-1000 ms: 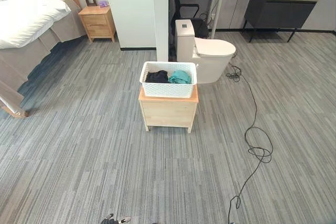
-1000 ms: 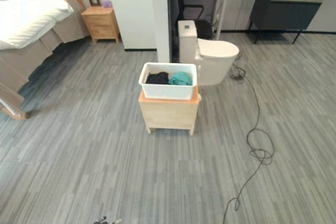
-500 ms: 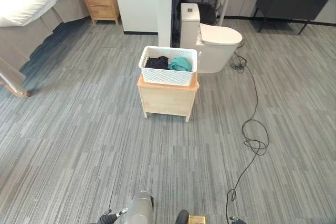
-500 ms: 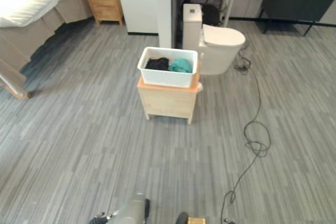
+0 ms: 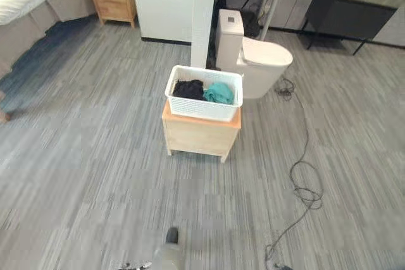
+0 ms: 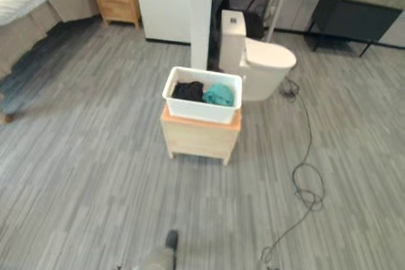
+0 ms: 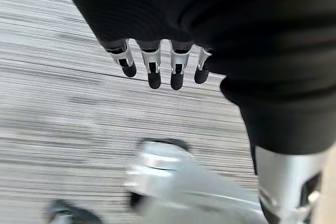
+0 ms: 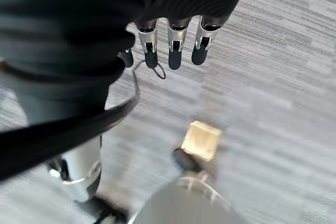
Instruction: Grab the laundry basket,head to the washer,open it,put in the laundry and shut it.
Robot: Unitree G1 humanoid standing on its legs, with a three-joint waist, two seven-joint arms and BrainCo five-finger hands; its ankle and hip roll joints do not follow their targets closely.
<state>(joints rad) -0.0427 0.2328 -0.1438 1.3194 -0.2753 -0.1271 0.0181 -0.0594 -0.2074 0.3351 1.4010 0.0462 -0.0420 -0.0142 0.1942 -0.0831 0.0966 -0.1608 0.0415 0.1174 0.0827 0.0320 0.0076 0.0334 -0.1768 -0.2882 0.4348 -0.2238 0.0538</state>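
Ahead, well apart from both my hands, the white laundry basket [image 5: 203, 100] sits on a small wooden table [image 5: 200, 135] on the grey floor [image 5: 82, 156]. Inside lie dark clothes [image 5: 188, 89] and a teal garment [image 5: 219, 93], side by side. My left hand [image 7: 157, 66] and right hand [image 8: 170, 43] hang over the floor, fingers straight, holding nothing.

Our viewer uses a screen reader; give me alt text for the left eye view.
A white laundry basket holding dark and teal clothes sits on a small wooden stand on grey striped flooring. Behind it stand a white toilet and a white pillar.
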